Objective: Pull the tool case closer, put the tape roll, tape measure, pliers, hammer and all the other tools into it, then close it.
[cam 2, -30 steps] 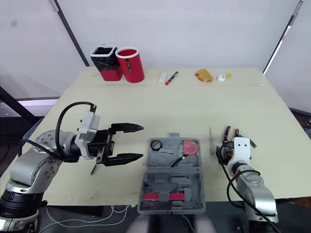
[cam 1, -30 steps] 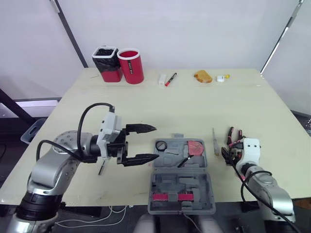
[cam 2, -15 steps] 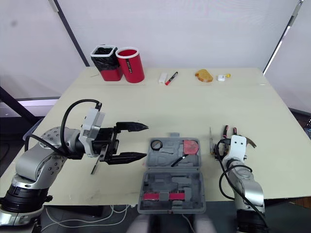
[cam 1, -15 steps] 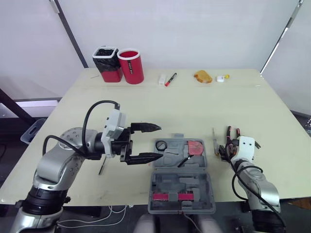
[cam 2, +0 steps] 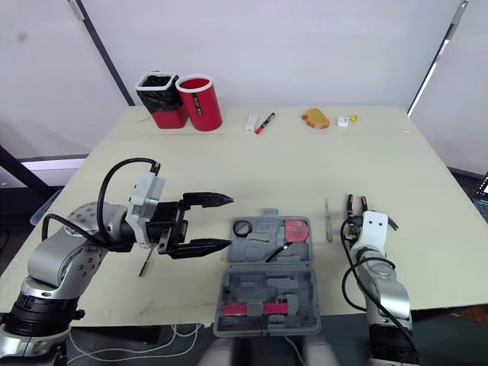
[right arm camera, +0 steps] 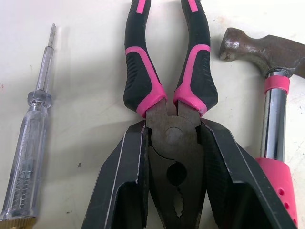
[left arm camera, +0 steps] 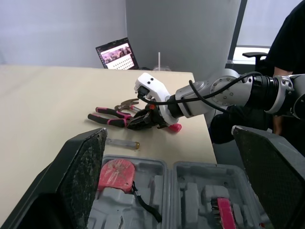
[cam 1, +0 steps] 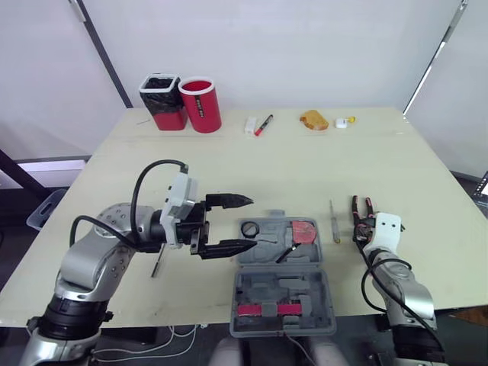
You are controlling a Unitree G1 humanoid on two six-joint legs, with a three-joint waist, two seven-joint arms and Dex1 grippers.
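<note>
The grey tool case [cam 1: 284, 293] lies open at the table's front middle, with a black tape roll [cam 1: 251, 228] and a red tape measure [cam 1: 307, 230] in its far half. My left gripper [cam 1: 249, 223] hovers open just left of the case, nothing between its fingers. At the right, pink-handled pliers [right arm camera: 167, 95] lie flat on the table. My right gripper [right arm camera: 173, 128] is shut on the pliers' head, one finger on each side. A hammer [right arm camera: 274, 100] with a pink grip lies right beside them. A clear-handled screwdriver [right arm camera: 29, 143] lies on the pliers' other side.
A red cup [cam 1: 200, 104] and a black-lined red bin [cam 1: 162, 99] stand at the back left. A marker [cam 1: 261, 124], a yellow object [cam 1: 313, 120] and small white pieces lie along the back. A thin tool [cam 1: 156, 263] lies under my left arm. A person [left arm camera: 290, 38] sits beyond the right edge.
My right gripper's fingers have closed around the pliers' head. My left gripper edged towards the case earlier and now holds still. The camera has shifted slightly.
</note>
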